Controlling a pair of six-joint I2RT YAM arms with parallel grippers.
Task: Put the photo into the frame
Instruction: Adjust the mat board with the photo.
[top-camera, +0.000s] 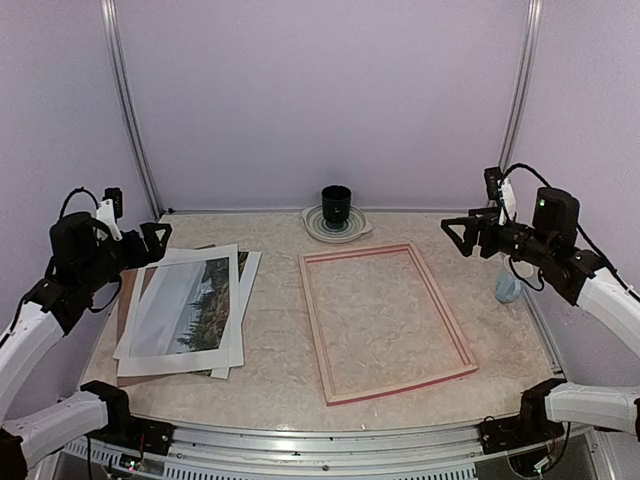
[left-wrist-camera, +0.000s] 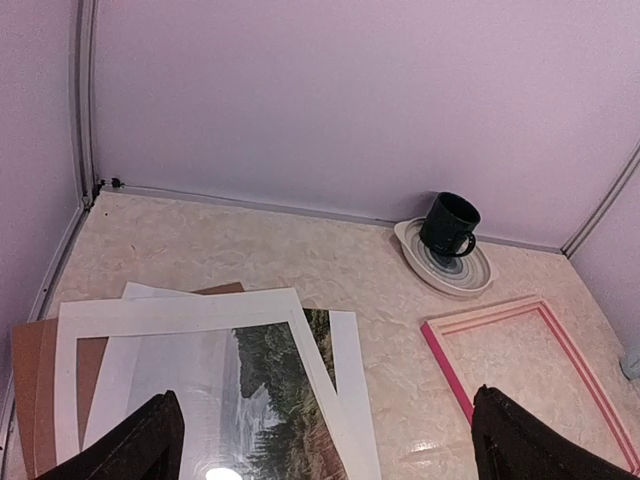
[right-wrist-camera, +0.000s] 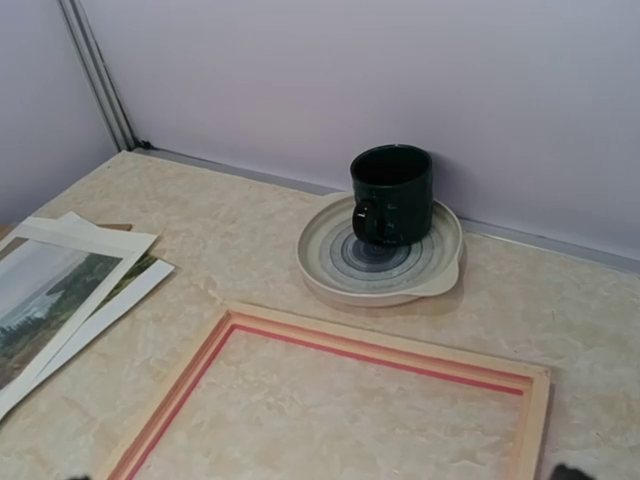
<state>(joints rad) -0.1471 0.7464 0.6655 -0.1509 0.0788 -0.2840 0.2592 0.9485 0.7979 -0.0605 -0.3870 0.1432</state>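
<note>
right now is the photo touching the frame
Apart. The top view shows a strip of bare table between the photo and the frame.

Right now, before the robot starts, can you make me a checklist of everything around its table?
Surface: beige marbled table, flat.
Job's things: photo lies on the left under a white mat board and shows through its cut-out. The frame lies flat with nothing in it, apart from that stack.
Clutter: brown backing board under the stack; dark mug on a plate at the back; small pale blue thing at the right edge, can't tell what.
Grippers: left end effector and right end effector are open, holding nothing, above the table.
Cables: black cables loop at each wrist.
Surroundings: plain lilac walls, metal posts.
</note>
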